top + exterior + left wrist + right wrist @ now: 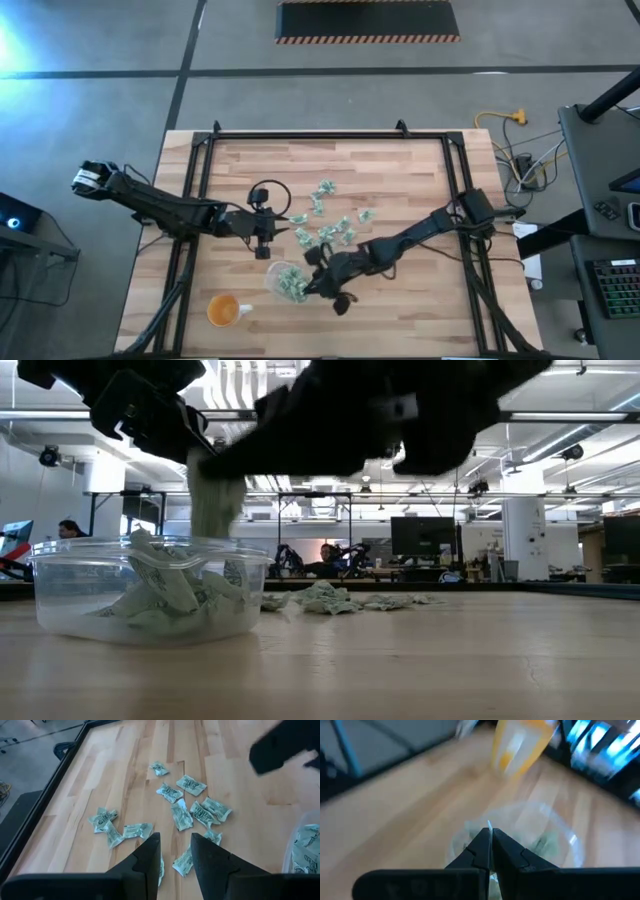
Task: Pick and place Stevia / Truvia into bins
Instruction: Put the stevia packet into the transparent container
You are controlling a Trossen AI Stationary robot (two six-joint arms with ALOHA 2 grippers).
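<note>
Many pale green and white Stevia packets (330, 225) lie loose mid-table, also seen in the left wrist view (192, 815). The clear bin (288, 282) stands near the front and holds several packets (160, 595). My right gripper (490, 837) hangs over the bin, shut on one packet (215, 500). My left gripper (175, 852) hovers open above the near-left part of the loose pile (264, 248), with nothing between its fingers. My right gripper pinches one packet between its two fingertips; much of it shows past the tips. The fingers slant down from the table's right. The packet hangs below them (215, 510), clear of the table, just above the bin's rim.
An orange cup (222, 311) stands near the front edge, left of the bin. A black frame (200, 160) runs along the table's left, far and right sides. Bare wood lies to the front right.
</note>
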